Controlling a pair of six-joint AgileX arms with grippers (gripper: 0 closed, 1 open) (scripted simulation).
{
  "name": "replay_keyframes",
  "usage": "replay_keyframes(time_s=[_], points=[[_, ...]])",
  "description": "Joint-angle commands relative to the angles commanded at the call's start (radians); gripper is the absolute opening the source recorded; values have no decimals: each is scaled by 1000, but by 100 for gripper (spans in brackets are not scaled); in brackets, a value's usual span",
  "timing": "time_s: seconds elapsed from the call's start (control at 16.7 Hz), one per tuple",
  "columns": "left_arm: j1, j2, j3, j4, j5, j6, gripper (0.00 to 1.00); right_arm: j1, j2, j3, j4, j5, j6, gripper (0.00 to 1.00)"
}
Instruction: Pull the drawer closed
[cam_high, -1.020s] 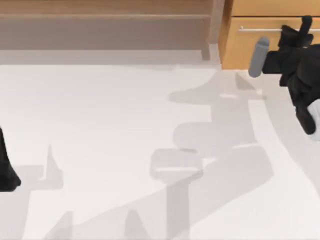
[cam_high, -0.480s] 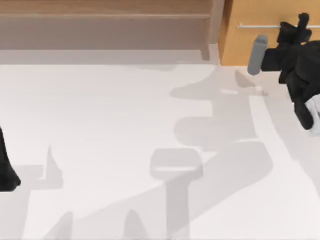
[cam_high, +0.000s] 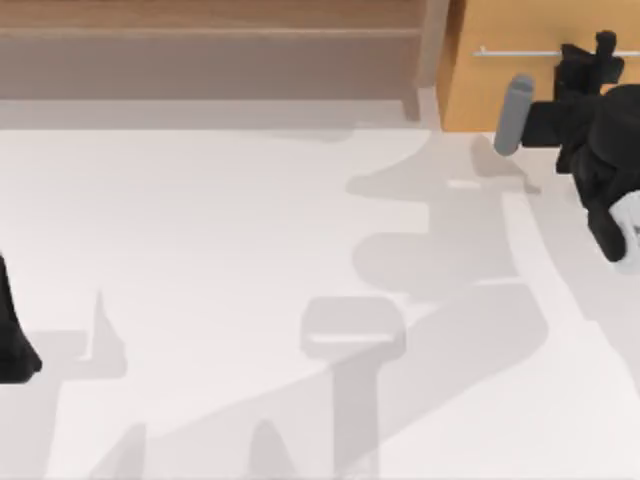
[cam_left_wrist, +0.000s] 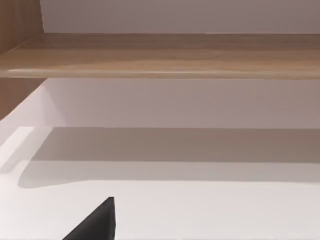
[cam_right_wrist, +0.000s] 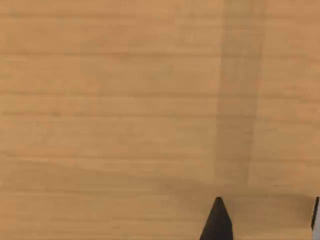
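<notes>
Black right pincer (cam_high: 598, 52) presses at the drawer (cam_high: 520, 85) front beside its silver handle (cam_high: 515, 52), at the surface's far right corner; its grip state cannot be told. The drawer looks nearly shut. An off-centre push risks skewing and jamming it. Left arm parks at the left edge.

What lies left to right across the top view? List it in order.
Left arm parked at the left edge → long brown shelf → drawer front with its silver handle → right claw at that handle.
</notes>
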Motion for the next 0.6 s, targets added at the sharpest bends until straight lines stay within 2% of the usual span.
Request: replay_keyframes(time_s=[0.24,0.6], points=[[0,0,0,0,0,0,100,0,0,0,0,0,0,98],[0,0,0,0,0,0,100,0,0,0,0,0,0,100]])
